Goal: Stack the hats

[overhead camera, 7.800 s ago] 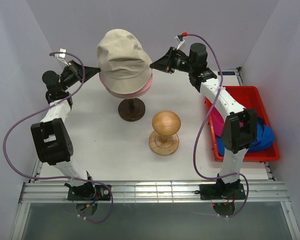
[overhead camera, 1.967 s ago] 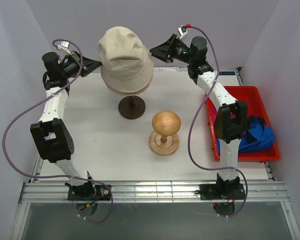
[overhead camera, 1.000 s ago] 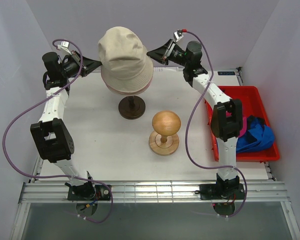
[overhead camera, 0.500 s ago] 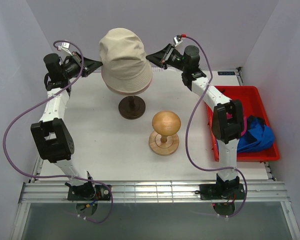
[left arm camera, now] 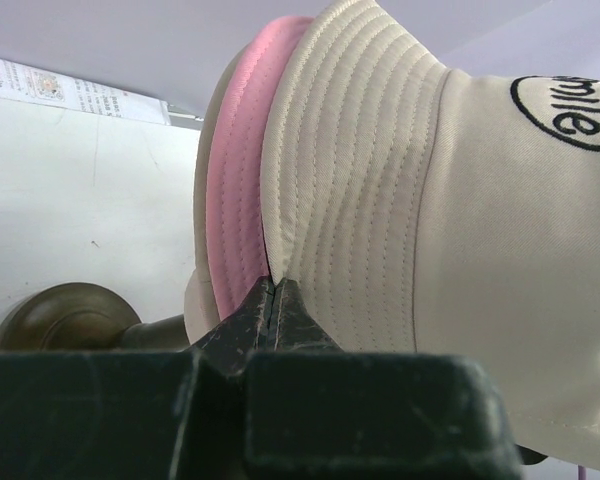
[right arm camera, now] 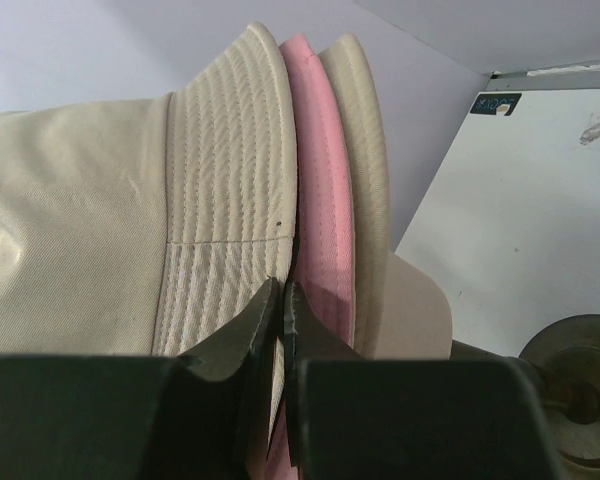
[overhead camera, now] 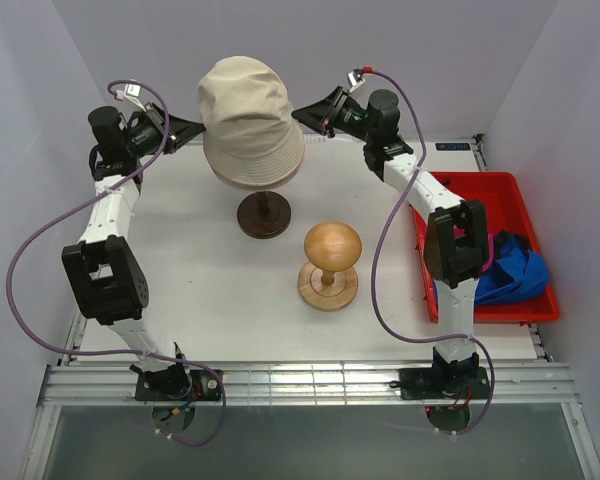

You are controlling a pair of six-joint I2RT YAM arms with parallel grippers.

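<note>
The beige hat [overhead camera: 250,110], set over the pink hat [left arm camera: 242,190] on the stand [overhead camera: 263,217], is pinched at opposite brim edges by the clenched left gripper [left arm camera: 273,285] and right gripper [right arm camera: 281,290].

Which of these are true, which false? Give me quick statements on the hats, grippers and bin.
The beige fabric bucket hat sits over the light pink bucket hat. True.
Both grippers are wide open. False: the left gripper and the right gripper are shut on the beige brim.
The blue cap lies in the red plastic bin. True.
The light wooden ball-topped stand wears a hat. False: it is bare.
</note>
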